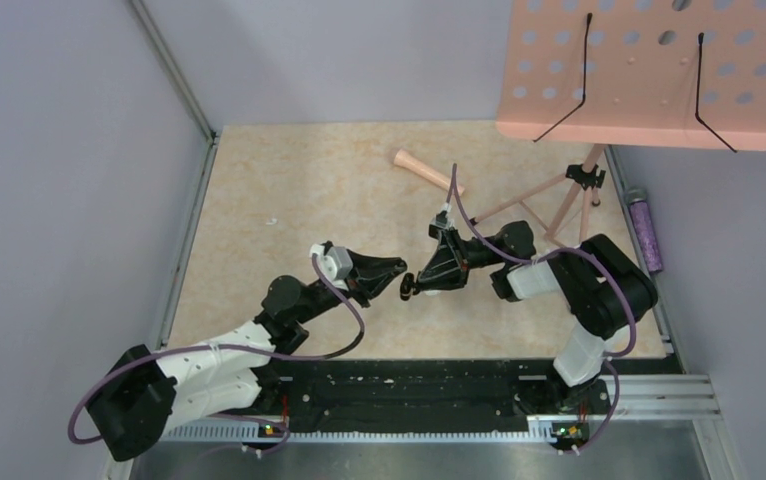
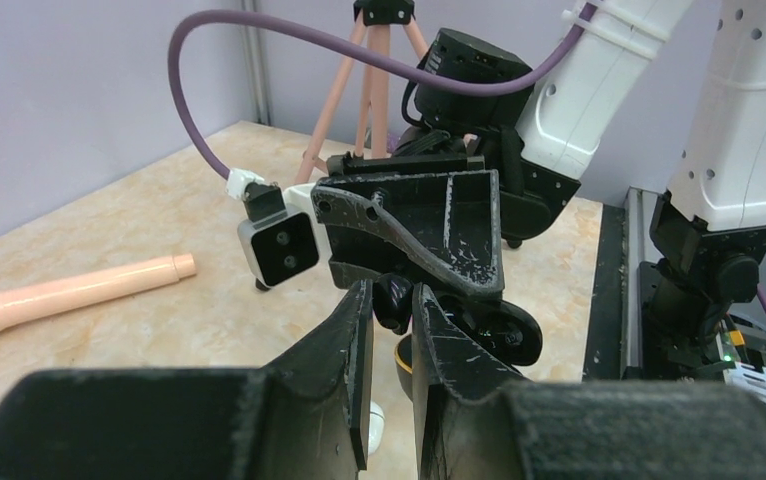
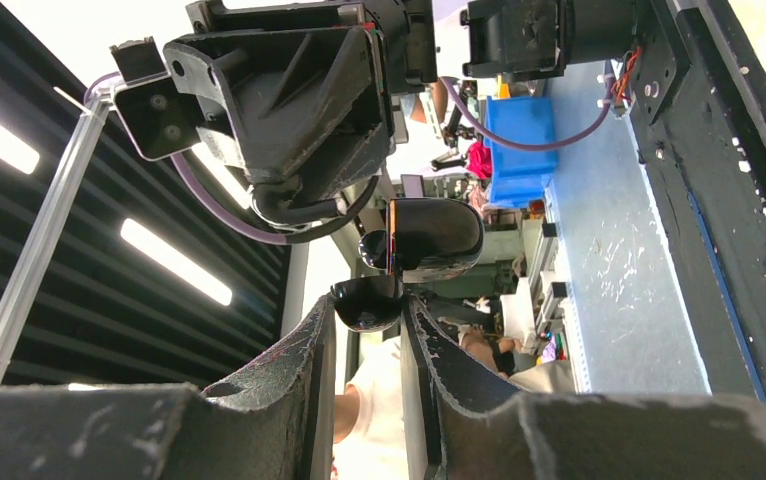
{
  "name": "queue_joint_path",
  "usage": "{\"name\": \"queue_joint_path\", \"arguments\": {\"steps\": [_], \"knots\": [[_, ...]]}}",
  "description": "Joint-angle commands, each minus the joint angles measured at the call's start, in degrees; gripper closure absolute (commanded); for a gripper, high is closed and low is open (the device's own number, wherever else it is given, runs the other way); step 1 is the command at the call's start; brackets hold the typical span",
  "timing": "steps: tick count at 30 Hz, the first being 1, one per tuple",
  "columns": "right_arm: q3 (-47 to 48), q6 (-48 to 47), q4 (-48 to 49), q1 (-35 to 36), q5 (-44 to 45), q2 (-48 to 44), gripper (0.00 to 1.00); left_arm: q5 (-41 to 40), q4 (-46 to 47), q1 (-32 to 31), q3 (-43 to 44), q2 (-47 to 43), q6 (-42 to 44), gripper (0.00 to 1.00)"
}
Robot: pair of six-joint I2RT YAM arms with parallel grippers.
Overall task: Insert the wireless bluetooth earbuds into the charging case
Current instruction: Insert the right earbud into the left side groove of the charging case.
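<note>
Lavender walls, a pale stone-patterned tabletop, a pink music stand looming in the far right corner; out over the middle the two arms are nose to nose. The right hand is clamped on the black charging case, pinching just one glossy half, so the case hangs up off the tabletop; the left hand has its fingers drawn tight together just short of it.

Here's the worry: that's a thin hold on a slick shell; one nudge from the left hand and the case could twist or pop free; it might snap closed too; and anything that tiny, fumbled up here, would drop and bounce away.

What I can't make out is whether the left hand pinches anything at all. A small white blob shows low between its fingers, held or lying below, I can't say; a white speck sits on the tabletop off to the left, too small to name; the case's sockets are hidden.
</note>
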Motion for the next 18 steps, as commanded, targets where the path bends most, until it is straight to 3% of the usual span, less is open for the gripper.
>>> {"name": "queue_joint_path", "arguments": {"steps": [1,18], "knots": [[0.61,-1.40,12.44,0.22,0.49,-2.30,1.00,2.40,3.62,-0.11,0.95,1.24,-1.07,1.00],[1.03,-1.24,12.47,0.25,0.41,-2.14,1.00,3.56,6.01,-0.17,1.41,4.80,-1.95,1.00]]}}
